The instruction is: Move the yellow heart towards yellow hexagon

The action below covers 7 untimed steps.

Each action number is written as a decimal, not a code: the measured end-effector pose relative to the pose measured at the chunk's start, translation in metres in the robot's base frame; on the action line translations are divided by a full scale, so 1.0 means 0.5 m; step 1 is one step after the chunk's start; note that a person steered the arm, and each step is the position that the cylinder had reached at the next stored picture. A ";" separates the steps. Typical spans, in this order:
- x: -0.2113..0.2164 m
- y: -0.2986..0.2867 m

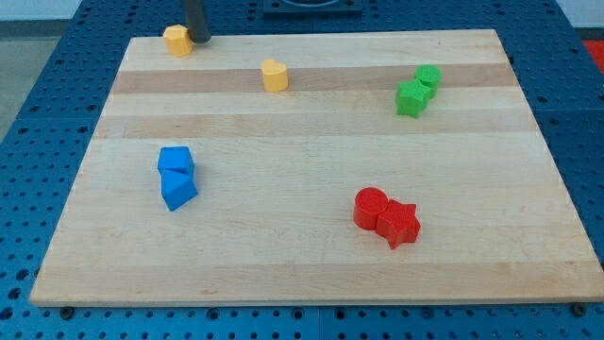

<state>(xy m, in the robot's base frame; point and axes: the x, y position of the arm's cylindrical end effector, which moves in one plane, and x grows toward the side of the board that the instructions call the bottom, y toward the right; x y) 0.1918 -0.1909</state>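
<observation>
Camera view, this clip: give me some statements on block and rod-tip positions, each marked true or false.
1. My tip is right beside the yellow hexagon. True.
2. The yellow heart touches the yellow hexagon. False: they lie apart.
3. The two blue blocks sit together at the view's left. True.
4. The red blocks are at the view's top. False: lower right.
5. The green blocks touch each other. True.

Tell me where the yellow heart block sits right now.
The yellow heart block sits on the wooden board near the view's top, left of centre. The yellow hexagon block and my tip lie further toward the view's top-left corner.
</observation>
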 end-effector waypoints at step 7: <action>0.059 0.113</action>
<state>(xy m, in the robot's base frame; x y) 0.2214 -0.1343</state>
